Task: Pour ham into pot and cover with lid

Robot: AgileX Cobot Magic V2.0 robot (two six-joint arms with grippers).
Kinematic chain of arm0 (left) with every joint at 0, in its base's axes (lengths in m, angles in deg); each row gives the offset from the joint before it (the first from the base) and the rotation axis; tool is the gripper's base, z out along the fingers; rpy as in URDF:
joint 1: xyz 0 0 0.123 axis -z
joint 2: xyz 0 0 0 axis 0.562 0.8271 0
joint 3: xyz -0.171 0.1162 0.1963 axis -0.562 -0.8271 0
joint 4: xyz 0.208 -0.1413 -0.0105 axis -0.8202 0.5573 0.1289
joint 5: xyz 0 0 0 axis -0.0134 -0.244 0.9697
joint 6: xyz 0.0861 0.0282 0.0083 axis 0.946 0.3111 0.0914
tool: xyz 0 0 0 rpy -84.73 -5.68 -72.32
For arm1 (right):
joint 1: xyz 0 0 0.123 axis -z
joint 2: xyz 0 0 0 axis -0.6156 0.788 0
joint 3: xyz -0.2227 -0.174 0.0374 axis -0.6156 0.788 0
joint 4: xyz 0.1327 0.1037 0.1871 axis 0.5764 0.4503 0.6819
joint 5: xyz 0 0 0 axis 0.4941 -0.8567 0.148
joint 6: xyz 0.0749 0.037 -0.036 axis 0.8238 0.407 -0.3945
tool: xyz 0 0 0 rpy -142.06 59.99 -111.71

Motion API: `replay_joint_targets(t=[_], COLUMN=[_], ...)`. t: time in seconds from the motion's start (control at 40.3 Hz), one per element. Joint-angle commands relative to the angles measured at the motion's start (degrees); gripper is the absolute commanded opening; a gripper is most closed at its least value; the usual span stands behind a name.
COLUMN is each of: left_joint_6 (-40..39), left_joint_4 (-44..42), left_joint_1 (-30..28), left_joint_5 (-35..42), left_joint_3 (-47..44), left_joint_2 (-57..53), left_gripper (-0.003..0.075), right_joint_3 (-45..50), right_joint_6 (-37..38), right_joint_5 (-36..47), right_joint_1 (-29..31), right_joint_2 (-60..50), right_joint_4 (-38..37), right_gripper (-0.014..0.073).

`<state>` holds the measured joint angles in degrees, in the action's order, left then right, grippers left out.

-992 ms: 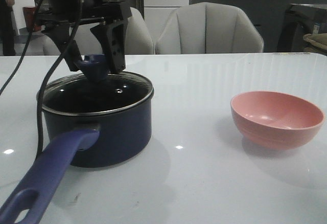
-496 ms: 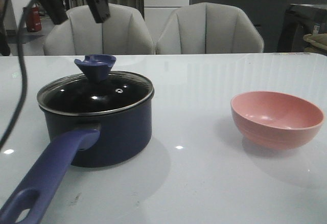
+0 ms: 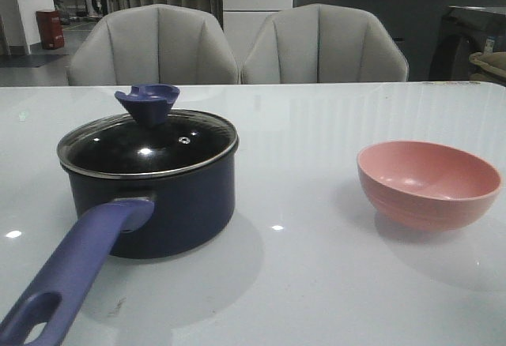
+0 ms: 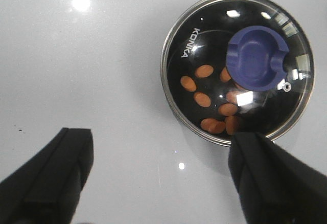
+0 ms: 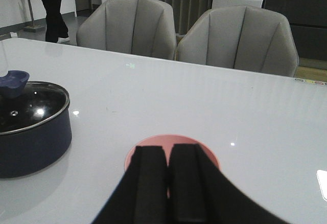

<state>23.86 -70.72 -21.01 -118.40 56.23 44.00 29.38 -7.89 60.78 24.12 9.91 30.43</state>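
1. One pot (image 3: 150,204), dark navy, on the left half of the white table (image 3: 316,283); long purple-blue handle (image 3: 75,271) with a hole at its end, directed toward the near left edge.
2. One lid (image 3: 149,144), clear glass with metal rim, seated on the pot rim; blue-purple funnel-shaped knob (image 3: 147,103) upright on top, small vent hole beside it.
3. Ham (image 4: 204,98), about eight orange-pink pieces countable through the glass in the left wrist view, lying on the black pot floor; some partly hidden under the knob, so exact count uncertain.
4. One pink bowl (image 3: 428,184), on the right half of the table, well apart from the pot, upright.
5. Two grey chairs (image 3: 237,46), side by side behind the far table edge.
6. Left gripper (image 4: 158,178): spread wide, high above the covered pot, holding and touching nothing; absent from the front view.
7. Right gripper (image 5: 168,183): fingers pressed together with only a thin seam between, nothing pinched, on the near side of the pink bowl; absent from the front view.
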Motion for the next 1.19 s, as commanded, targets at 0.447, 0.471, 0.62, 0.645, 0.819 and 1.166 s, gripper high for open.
replay_joint_targets(t=[0.447, 0.471, 0.62, 0.645, 0.819, 1.166], left_joint_6=[0.15, 0.15, 0.15, 0.15, 0.15, 0.15], left_joint_4=[0.19, -0.12, -0.60, -0.60, -0.60, -0.82], left_joint_1=[-0.03, -0.03, -0.03, -0.03, -0.03, -0.03], left_joint_5=[26.83, 27.78, 33.74, 34.26, 35.33, 36.24], left_joint_3=[-30.90, -32.17, -40.70, -41.95, -48.59, -58.40], left_joint_2=[-37.07, -38.67, -51.47, -53.18, -68.17, -80.37], left_gripper=[0.0575, 0.0575, 0.0575, 0.0575, 0.0575, 0.0552], right_joint_3=[-1.57, -1.57, -1.57, -1.57, -1.57, -1.57], right_joint_6=[-0.36, -0.36, -0.36, -0.36, -0.36, -0.36], right_joint_5=[4.08, 4.08, 4.08, 4.08, 4.08, 4.08], right_joint_1=[-0.24, -0.24, -0.24, -0.24, -0.24, -0.24], right_joint_2=[0.45, 0.45, 0.45, 0.45, 0.45, 0.45], right_joint_4=[0.26, 0.26, 0.26, 0.26, 0.26, 0.26], right_gripper=[0.0151, 0.0151, 0.0151, 0.0151, 0.0151, 0.0151])
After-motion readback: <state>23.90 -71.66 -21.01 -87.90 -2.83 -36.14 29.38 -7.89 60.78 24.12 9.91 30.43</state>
